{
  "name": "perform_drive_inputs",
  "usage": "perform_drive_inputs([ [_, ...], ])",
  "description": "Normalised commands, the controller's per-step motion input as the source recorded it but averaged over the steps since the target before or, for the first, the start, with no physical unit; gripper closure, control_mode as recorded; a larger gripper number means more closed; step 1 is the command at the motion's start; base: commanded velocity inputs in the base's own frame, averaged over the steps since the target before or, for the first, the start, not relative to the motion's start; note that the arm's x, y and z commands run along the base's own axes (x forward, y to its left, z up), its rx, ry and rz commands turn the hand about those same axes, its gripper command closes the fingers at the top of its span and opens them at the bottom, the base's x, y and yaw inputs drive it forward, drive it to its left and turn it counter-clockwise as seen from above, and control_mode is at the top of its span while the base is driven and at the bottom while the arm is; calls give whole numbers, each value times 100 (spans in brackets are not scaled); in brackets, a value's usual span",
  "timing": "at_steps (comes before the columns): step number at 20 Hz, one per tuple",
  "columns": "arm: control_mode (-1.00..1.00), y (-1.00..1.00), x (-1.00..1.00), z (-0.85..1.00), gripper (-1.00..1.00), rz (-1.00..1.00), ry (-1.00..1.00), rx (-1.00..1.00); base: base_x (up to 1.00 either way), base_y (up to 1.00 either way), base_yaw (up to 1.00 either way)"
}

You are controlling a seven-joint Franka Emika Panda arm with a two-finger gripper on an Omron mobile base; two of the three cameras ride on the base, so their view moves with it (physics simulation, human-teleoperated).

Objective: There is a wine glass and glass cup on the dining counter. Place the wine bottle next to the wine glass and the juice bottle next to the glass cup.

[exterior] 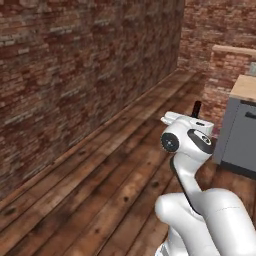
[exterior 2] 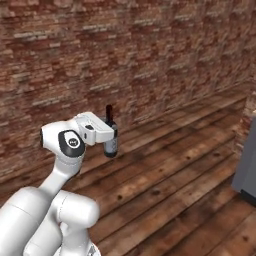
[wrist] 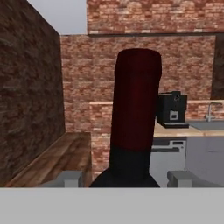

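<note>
My gripper (exterior 2: 111, 143) is shut on the wine bottle (exterior 2: 110, 136), a slim dark bottle with a greyish label, held upright above the wooden floor. In the left base view its dark neck (exterior: 197, 108) sticks up behind the white hand. In the hand view the dark red cap (wrist: 136, 105) rises close in front of the camera. The two grey fingertips (wrist: 66, 178) flank the bottle's dark shoulder there.
A long brick wall (exterior: 75, 70) runs along the left. Ahead on the right stand a wood-topped counter with grey cabinets (exterior: 243, 131) and a brick half-wall (exterior: 222, 75). On a far counter are a black coffee machine (wrist: 172, 109) and a sink tap (wrist: 210, 110). Plank floor (exterior 2: 175, 170) lies open ahead.
</note>
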Motion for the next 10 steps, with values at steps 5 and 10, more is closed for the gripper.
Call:
perform_drive_inputs([
  [5,100,0,0,0,100,0,0,0,94,8,0],
  [10,100,0,0,0,100,0,0,0,94,4,0],
])
